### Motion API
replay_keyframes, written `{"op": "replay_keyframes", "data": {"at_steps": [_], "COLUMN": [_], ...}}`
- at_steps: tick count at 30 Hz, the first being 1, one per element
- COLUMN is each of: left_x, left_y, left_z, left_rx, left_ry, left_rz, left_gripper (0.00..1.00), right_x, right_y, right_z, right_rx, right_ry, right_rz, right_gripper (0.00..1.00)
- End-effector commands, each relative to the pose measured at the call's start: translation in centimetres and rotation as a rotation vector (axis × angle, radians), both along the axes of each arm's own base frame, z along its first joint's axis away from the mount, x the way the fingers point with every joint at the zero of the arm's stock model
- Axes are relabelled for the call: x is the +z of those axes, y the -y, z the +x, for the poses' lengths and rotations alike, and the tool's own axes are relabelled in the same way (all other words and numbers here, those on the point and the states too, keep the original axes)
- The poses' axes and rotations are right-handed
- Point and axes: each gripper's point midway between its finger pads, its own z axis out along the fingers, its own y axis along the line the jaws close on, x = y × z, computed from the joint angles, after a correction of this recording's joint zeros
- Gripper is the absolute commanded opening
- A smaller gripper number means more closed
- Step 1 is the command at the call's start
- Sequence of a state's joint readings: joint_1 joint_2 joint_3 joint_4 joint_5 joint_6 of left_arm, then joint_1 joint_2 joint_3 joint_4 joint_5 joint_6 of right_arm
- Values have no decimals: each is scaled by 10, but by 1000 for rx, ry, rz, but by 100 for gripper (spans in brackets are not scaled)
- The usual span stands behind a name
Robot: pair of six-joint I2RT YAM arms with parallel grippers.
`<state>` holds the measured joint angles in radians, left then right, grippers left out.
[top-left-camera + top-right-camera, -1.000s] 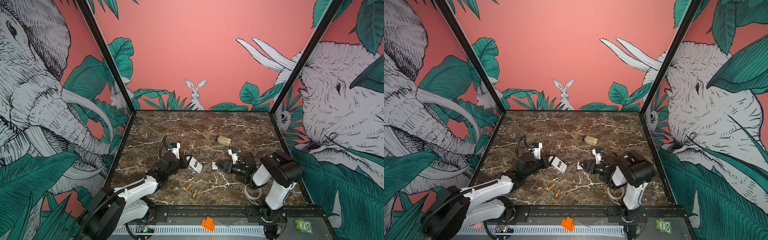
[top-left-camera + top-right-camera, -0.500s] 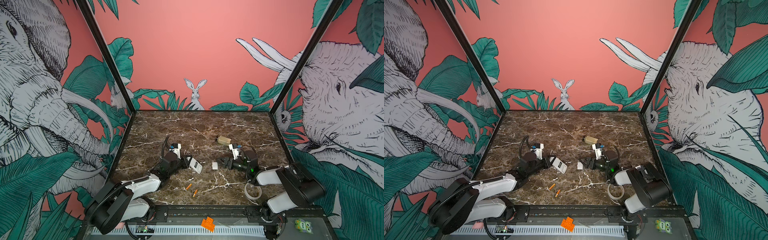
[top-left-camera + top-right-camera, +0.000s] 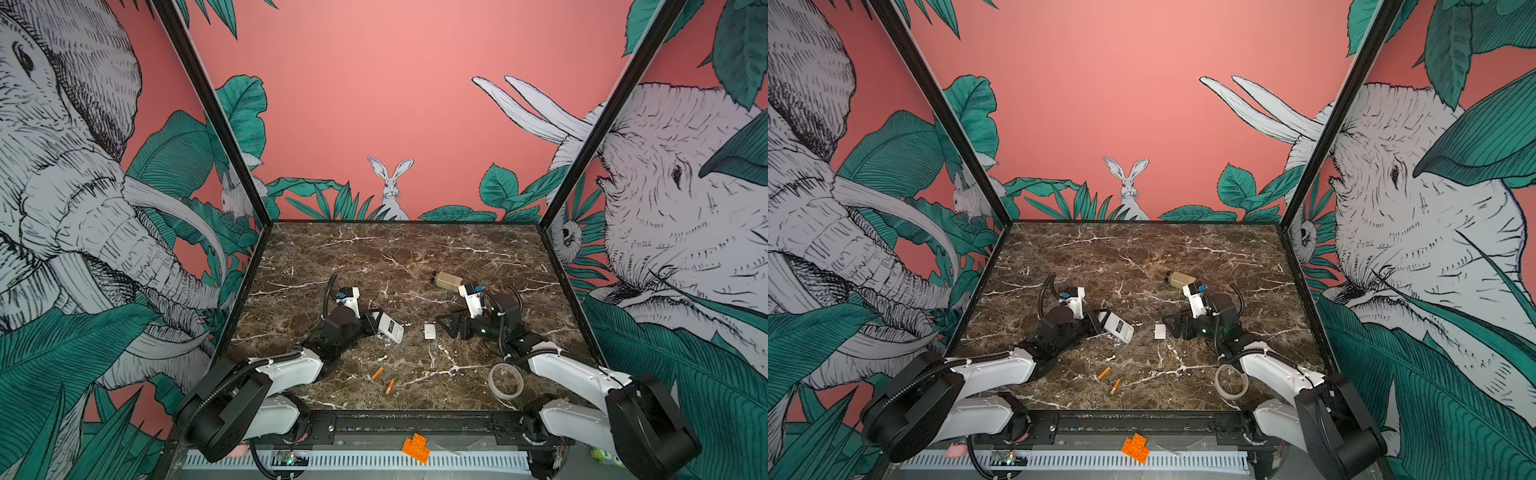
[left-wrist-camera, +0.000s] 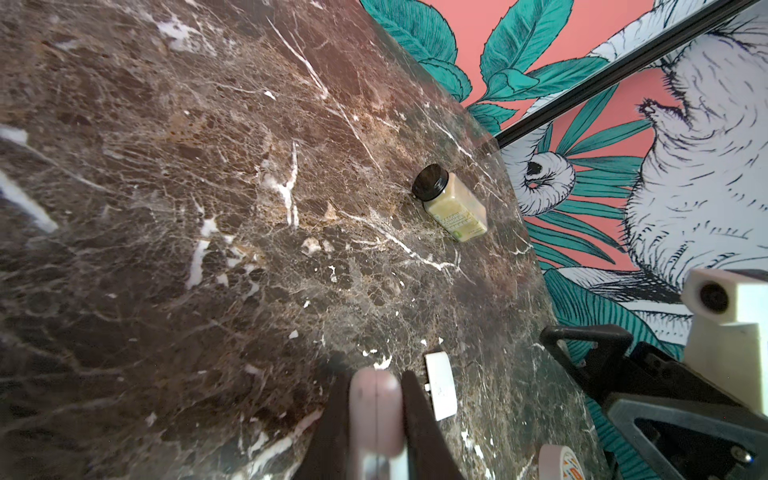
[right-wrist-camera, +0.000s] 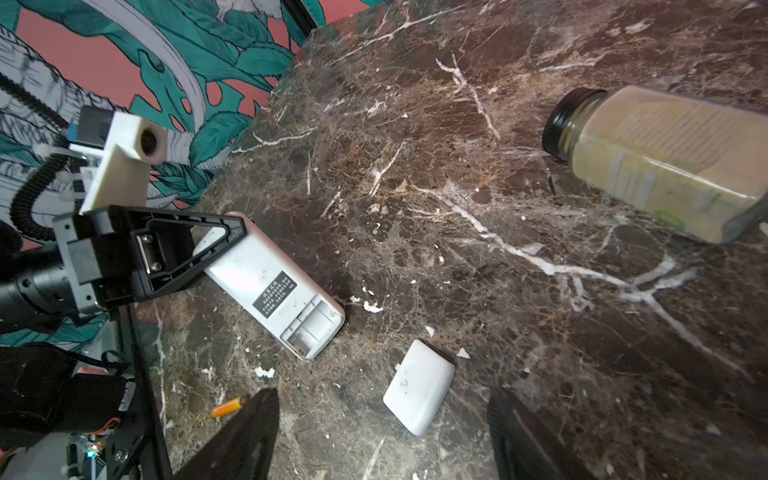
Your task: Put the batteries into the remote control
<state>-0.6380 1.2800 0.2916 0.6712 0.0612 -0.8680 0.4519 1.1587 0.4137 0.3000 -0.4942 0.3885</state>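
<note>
Left claw clamps one end of the remote control, its open bay facing up. Right claw gapes empty, the loose cover just ahead. The batteries lie on the near side of both claws and might roll from a careless pinch.

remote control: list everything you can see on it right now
The remote control is a small white plastic oblong, back side up, with a pinkish rim. A black label with white print sits mid-back. The battery bay at its free end is open and empty. The left gripper is shut on the opposite end, one finger across its back. It slants low over the marble table; whether the free end touches it cannot be told.
</note>
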Motion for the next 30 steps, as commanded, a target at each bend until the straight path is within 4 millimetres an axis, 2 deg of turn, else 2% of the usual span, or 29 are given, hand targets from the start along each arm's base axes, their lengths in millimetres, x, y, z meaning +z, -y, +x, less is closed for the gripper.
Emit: {"op": "replay_keyframes", "data": {"at_steps": [1, 6, 10, 13, 24, 30], "left_x": [-26, -30, -35, -38, -38, -33], "left_y": [-14, -18, -24, -29, -35, -40], "left_z": [-5, -7, -11, -14, -19, -31], "left_rx": [40, 45, 57, 65, 62, -20], "left_ry": [-50, -64, -79, -89, -101, -149], "left_rz": [64, 97, 119, 136, 186, 330], "left_gripper": [8, 21, 39, 48, 55, 58], "right_x": [1, 8, 12, 13, 12, 12], "right_y": [4, 3, 4, 4, 6, 5], "right_z": [0, 0, 0, 1, -2, -21], "right_rx": [10, 17, 15, 14, 29, 115], "right_ry": [43, 67, 84, 88, 93, 125], "right_rz": [-63, -61, -61, -67, -95, -219], "right_gripper": [78, 78, 79, 79, 79, 80]}}
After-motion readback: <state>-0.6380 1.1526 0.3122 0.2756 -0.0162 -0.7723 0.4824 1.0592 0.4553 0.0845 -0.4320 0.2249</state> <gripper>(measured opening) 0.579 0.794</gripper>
